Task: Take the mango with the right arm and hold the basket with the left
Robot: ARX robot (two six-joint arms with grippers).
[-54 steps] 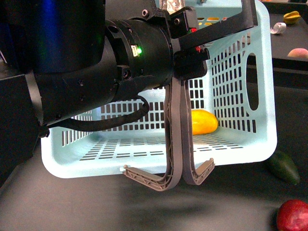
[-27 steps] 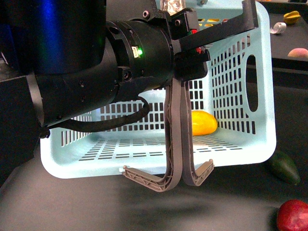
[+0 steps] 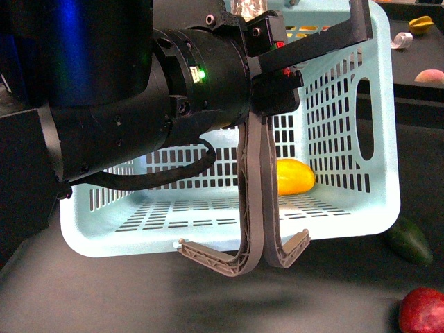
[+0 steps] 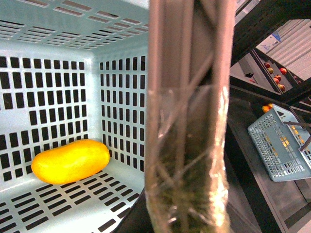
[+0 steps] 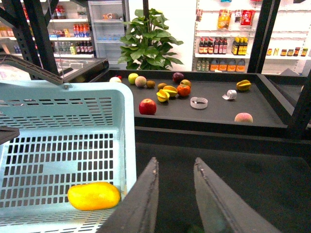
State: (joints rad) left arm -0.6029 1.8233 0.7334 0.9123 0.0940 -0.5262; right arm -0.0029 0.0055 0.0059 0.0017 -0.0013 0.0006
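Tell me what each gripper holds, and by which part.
The left gripper holds the basket by the rim of its side wall. The right gripper is open and holds nothing; the mango lies in the basket.

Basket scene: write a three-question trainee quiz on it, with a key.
1. True or false: the mango lies inside the basket.
2. The right fingers hold: A) the mango, B) nothing, C) an apple.
3. Fill in: the light on the left arm glows ___.
Key: 1 true; 2 B; 3 green.
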